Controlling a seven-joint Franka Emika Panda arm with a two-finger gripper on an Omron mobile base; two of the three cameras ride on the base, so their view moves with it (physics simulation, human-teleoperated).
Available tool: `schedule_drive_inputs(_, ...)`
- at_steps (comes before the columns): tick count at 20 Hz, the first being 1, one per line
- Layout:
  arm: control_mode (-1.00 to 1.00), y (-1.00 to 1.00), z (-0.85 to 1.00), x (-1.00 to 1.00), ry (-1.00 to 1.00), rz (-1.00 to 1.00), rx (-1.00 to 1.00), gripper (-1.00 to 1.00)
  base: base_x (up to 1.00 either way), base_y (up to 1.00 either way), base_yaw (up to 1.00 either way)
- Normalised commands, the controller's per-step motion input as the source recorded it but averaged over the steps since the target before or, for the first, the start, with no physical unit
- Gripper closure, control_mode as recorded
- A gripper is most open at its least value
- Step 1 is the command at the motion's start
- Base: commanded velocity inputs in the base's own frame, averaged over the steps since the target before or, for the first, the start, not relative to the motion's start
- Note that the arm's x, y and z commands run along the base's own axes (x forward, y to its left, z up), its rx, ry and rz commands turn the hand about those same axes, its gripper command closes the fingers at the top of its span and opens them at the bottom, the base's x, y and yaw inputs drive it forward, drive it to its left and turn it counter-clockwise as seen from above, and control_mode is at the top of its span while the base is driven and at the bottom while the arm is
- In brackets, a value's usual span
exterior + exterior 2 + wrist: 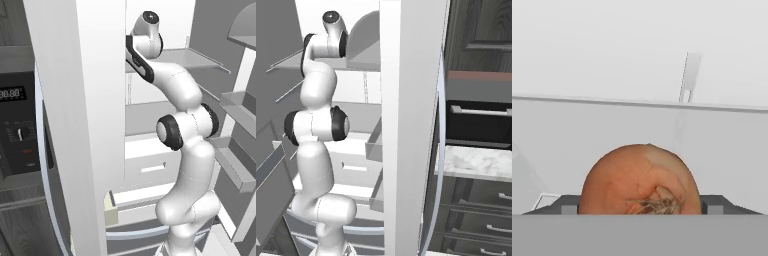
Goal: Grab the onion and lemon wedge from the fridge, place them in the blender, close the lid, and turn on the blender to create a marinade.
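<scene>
Onion (pixel 641 180) sits on the fridge (pixel 90 125) shelf at 6 o'clock in the hand view, between the gripper (pixel 641 206) tips, jaws wide around it, whether clamped cannot be told.

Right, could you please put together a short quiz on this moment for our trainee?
1. True or false: the onion sits between the finger tips of the tool.
2. The arm reaches into: A) a sink, B) the fridge, C) a dishwasher.
3. In the left base view, which dark appliance with a display stands left of the fridge door?

Key: 1 true; 2 B; 3 the microwave.
</scene>
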Motion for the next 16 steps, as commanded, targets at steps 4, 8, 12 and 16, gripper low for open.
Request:
schedule_drive_inputs(4, -1.0, -0.02, -0.49, -0.24, -0.26, -0.05, 0.0, 1.0, 0.0, 0.0, 0.0)
schedule_drive_inputs(8, -1.0, -0.01, -0.15, -0.51, -0.25, -0.04, 0.0, 1.0, 0.0, 0.0, 0.0)
schedule_drive_inputs(12, -1.0, -0.08, 0.18, -0.93, -0.12, 0.0, 0.06, 1.0, 0.0, 0.0, 0.0)
schedule_drive_inputs(16, -1.0, -0.04, 0.56, -1.0, 0.0, 0.0, 0.05, 1.0, 0.0, 0.0, 0.0)
